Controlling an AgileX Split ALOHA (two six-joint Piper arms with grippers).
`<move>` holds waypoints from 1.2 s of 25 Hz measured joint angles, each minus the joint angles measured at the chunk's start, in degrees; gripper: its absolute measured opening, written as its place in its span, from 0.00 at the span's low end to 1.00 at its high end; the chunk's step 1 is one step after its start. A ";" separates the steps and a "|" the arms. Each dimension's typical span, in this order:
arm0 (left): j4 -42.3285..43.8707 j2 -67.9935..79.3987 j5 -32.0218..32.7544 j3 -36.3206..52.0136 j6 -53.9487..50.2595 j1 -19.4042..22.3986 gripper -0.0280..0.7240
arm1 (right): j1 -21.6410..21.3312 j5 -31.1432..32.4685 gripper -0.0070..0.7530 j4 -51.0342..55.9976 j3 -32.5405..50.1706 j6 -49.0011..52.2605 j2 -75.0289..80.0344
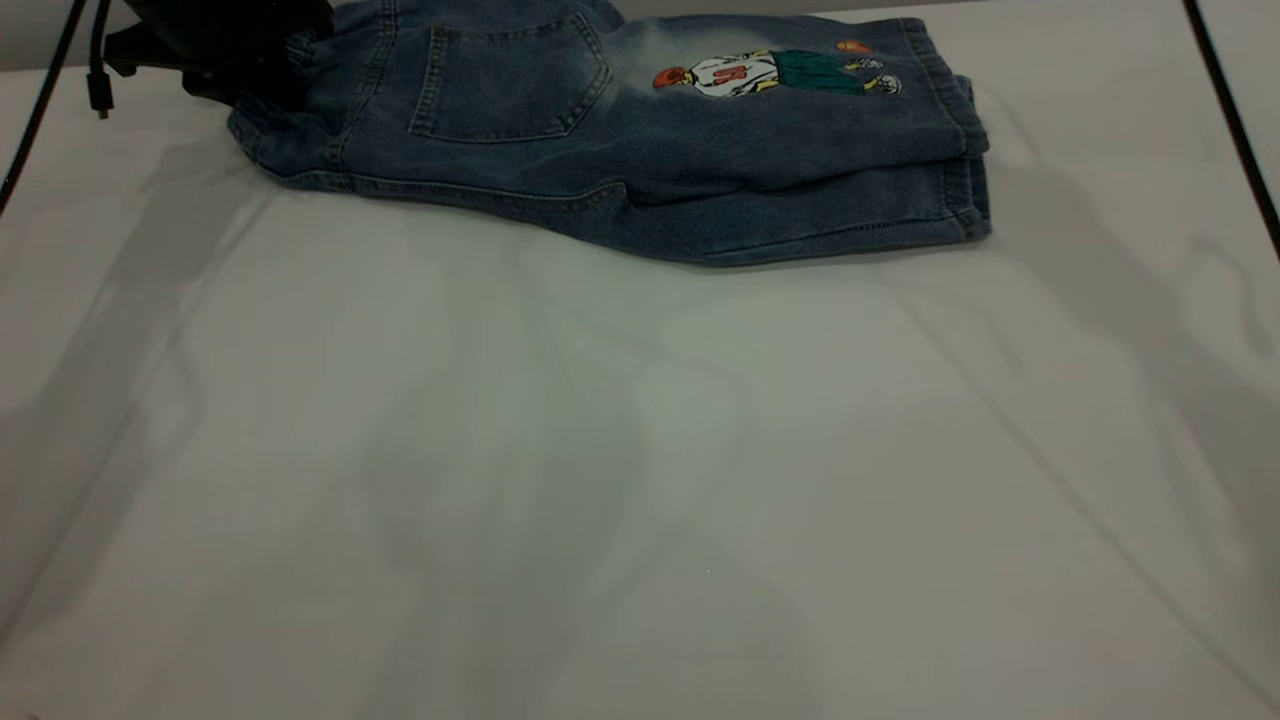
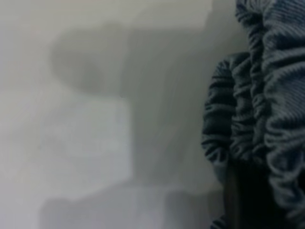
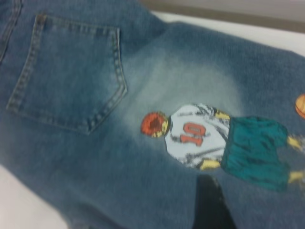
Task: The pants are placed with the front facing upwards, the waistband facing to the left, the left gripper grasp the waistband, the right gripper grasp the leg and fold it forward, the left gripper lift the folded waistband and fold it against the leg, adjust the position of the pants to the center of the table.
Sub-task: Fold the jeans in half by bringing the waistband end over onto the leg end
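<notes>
The black clamp-like left gripper (image 1: 225,50) sits at the far left edge of the white tabletop (image 1: 640,480), against the waistband end of the pants. Whether its jaws are spread or pinching the cloth cannot be told; in the left wrist view the ruched blue denim waistband (image 2: 257,119) bunches in ridges right beside a dark part of the gripper.

The right gripper does not show in the exterior view; in the right wrist view only a dark tip (image 3: 209,205) lies over the denim, and the state of its jaws cannot be told.

The short blue denim pants (image 1: 620,140) lie folded lengthwise at the far side of the tabletop, waistband to the left, stitched leg hems (image 1: 960,140) stacked at the right. A back patch pocket (image 1: 505,80) faces up, and beside it, on a pale faded patch, is a printed basketball player (image 1: 770,72).
</notes>
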 joint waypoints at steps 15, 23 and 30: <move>-0.28 -0.83 8.00 -0.05 2.69 0.00 0.22 | 5.47 -7.20 0.47 7.22 -6.76 -12.86 13.50; 0.06 -2.78 11.23 -2.69 4.29 0.00 0.22 | 8.05 -1.32 0.50 -2.35 -16.18 -12.91 20.26; -0.14 -3.26 12.75 -5.64 4.37 -0.05 0.21 | 9.05 1.86 0.58 -12.34 -17.73 -12.91 22.77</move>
